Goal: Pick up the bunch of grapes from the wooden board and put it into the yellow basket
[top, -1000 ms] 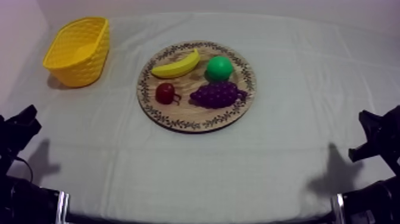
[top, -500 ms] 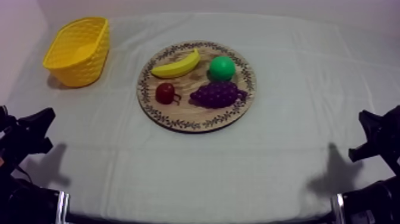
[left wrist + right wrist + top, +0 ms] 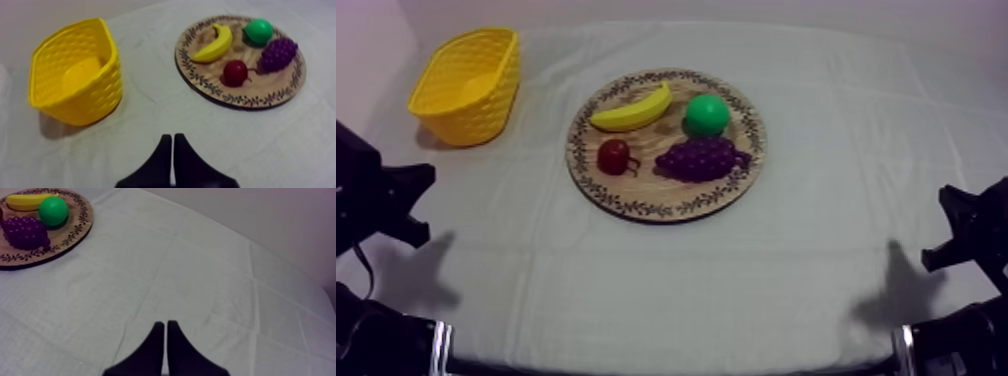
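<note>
The bunch of grapes (image 3: 702,158) lies on the round wooden board (image 3: 666,208), on the side of it nearest the table's front edge. It is touched by neither gripper. A green fruit (image 3: 707,115) sits just behind it, a small red fruit (image 3: 614,155) is just beside it toward the left arm, and a banana (image 3: 633,109) lies across the board's far part. The yellow basket (image 3: 486,115) stands upright at the far left of the grey-white cloth (image 3: 666,290), well apart from the board. The left gripper (image 3: 172,142) is over bare cloth in front of the basket, its two black fingers pressed together into a narrow wedge with nothing between them. The right gripper (image 3: 165,328) sits low at the table's right side, well apart from the board, with its fingers likewise pressed together on nothing.
</note>
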